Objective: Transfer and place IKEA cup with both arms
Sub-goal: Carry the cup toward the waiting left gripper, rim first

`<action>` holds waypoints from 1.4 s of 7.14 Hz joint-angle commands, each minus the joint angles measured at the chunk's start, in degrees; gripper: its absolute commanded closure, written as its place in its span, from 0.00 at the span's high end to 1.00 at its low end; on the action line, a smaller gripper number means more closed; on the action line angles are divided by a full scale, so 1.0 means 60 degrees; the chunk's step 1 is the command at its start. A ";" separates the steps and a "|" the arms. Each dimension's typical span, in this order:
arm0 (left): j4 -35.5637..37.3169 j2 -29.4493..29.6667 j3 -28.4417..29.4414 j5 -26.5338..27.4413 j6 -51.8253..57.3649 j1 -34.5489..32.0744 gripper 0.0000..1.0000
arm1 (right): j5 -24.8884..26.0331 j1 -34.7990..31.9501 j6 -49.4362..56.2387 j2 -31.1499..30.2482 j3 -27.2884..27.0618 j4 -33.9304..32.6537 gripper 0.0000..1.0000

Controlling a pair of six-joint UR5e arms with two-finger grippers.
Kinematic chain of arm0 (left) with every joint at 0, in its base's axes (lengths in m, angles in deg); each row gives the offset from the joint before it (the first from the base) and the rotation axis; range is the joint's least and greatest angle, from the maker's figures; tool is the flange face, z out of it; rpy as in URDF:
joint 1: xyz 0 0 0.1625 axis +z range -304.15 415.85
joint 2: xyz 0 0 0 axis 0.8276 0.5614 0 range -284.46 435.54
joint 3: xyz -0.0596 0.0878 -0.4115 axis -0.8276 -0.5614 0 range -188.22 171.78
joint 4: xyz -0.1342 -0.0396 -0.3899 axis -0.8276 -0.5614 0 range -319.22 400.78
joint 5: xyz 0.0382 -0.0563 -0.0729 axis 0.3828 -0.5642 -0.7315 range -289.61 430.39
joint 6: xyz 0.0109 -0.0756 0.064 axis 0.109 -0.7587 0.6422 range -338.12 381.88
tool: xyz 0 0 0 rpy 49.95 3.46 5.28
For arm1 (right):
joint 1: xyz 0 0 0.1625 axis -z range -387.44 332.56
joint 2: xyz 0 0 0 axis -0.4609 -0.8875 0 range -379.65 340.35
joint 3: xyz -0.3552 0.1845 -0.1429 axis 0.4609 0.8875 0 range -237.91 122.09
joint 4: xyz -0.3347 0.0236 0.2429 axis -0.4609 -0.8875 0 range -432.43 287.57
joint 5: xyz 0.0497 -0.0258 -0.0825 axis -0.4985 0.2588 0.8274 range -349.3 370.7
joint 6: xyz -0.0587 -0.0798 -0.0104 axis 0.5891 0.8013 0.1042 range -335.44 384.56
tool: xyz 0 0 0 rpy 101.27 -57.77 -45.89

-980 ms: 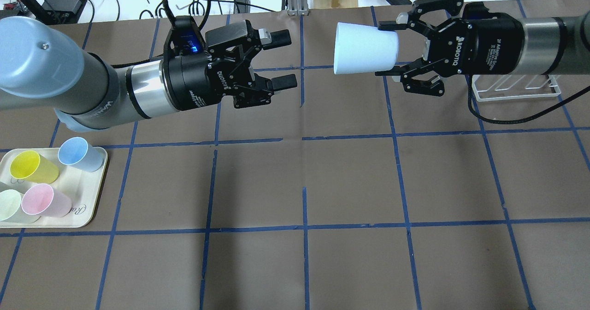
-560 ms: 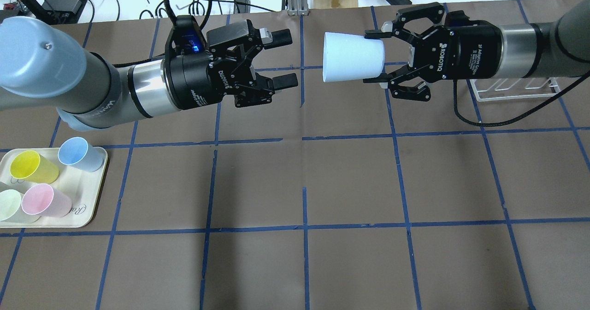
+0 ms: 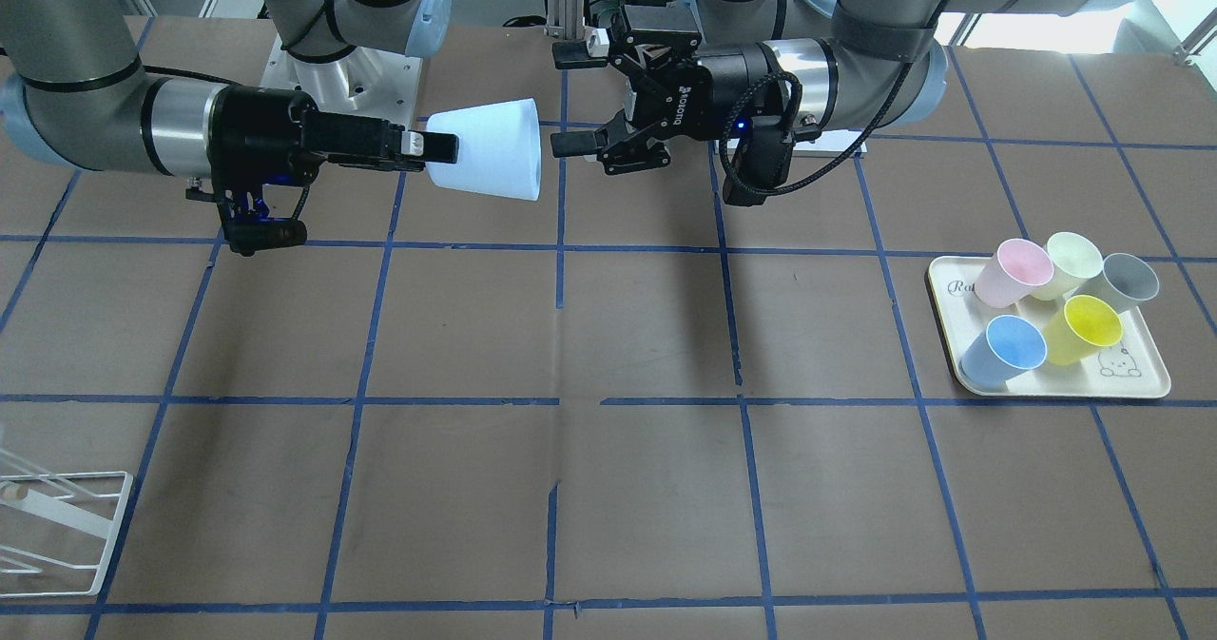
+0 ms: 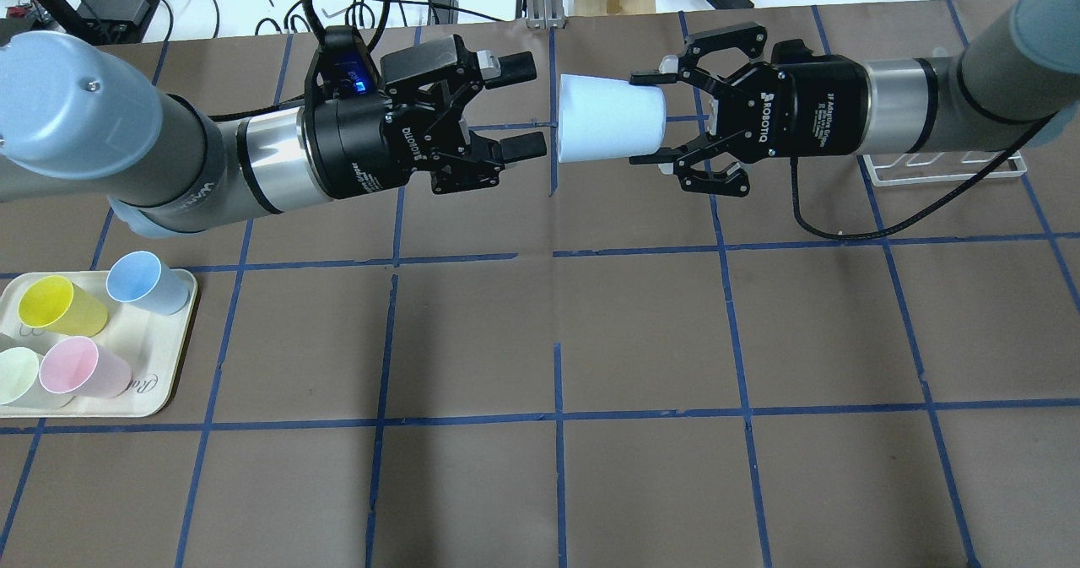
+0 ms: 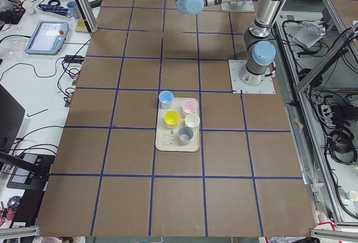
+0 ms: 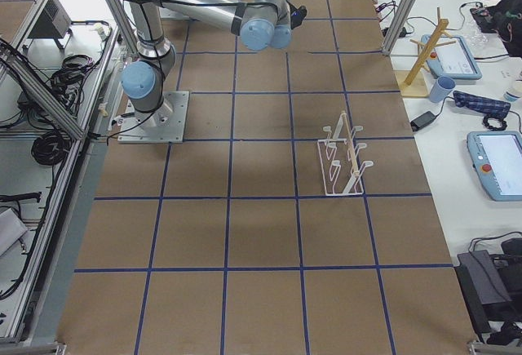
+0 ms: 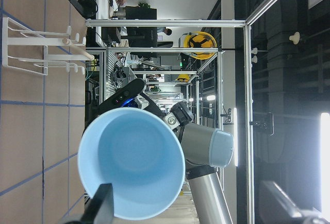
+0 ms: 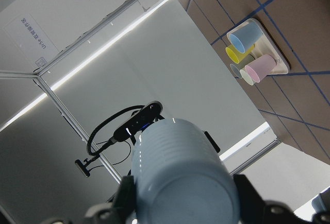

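The IKEA cup, a pale icy-blue tumbler, is held horizontally in the air over the table's far middle, with its wide rim facing my left gripper. My right gripper is shut on its narrow base end. My left gripper is open and empty, and its fingertips sit just short of the rim. In the front-facing view the cup hangs between my right gripper and my left gripper. The left wrist view looks into the cup's open mouth. The right wrist view shows its base.
A cream tray at the near left holds a yellow cup, a periwinkle-blue cup, a pink cup and a pale green one. A white wire rack stands under the right arm.
My right arm has carried the cup to the left, and its rim is now close to my left gripper's open fingertips. The left arm has barely moved.
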 commanded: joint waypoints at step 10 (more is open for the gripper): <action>-0.0007 -0.0129 0.0000 -0.0116 0.0000 -0.0005 0.31 | -0.0450 -0.0688 -0.0466 0.0054 -0.0046 0.0012 0.00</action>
